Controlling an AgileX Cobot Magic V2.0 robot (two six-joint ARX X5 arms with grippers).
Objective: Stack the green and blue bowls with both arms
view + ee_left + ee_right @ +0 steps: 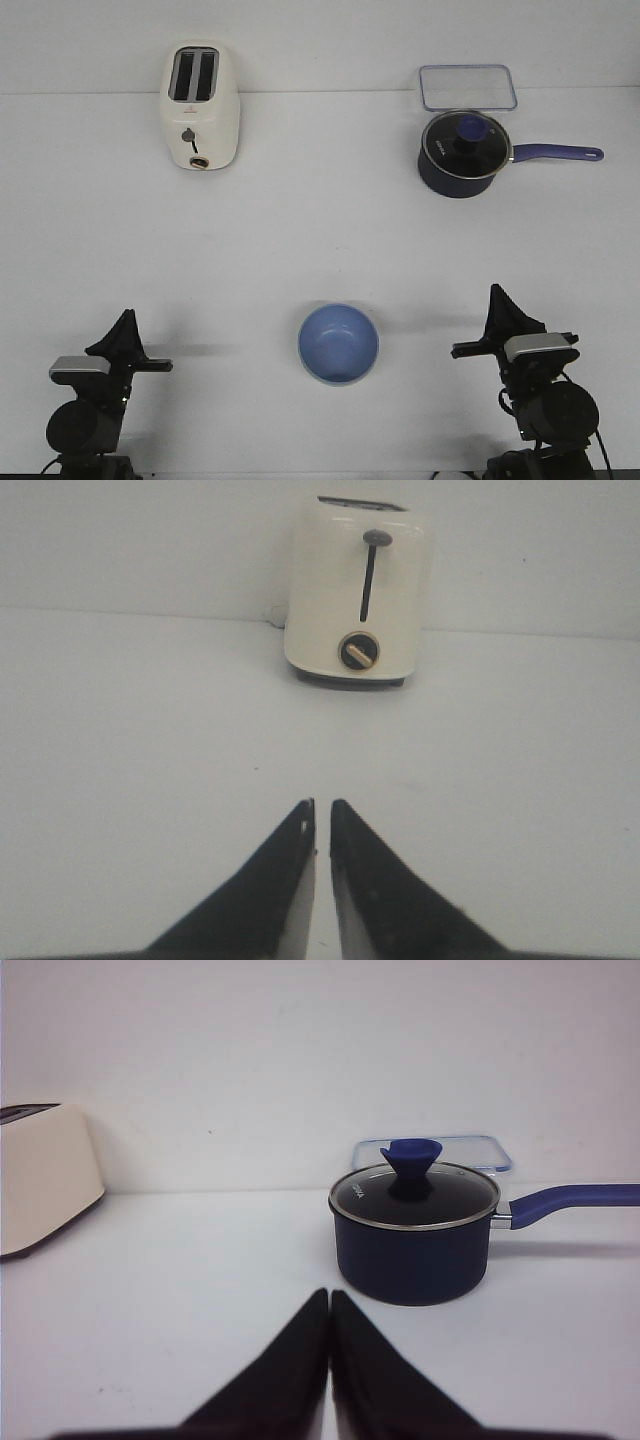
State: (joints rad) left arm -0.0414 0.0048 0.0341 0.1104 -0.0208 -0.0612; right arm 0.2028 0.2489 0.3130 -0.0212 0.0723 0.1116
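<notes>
The blue bowl (pixel 338 344) sits upright near the table's six o'clock edge; no green bowl shows. Left gripper (pixel 128 322) at nine o'clock and right gripper (pixel 497 297) at three o'clock idle, fingers together, empty. The stacking seems done; next, both can stay back.

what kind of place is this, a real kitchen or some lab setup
Most likely a lab tabletop staged with kitchenware, not a real kitchen: a bare white table against a plain wall, holding a cream toaster, a lidded navy saucepan and a blue bowl, spaced far apart.
</notes>
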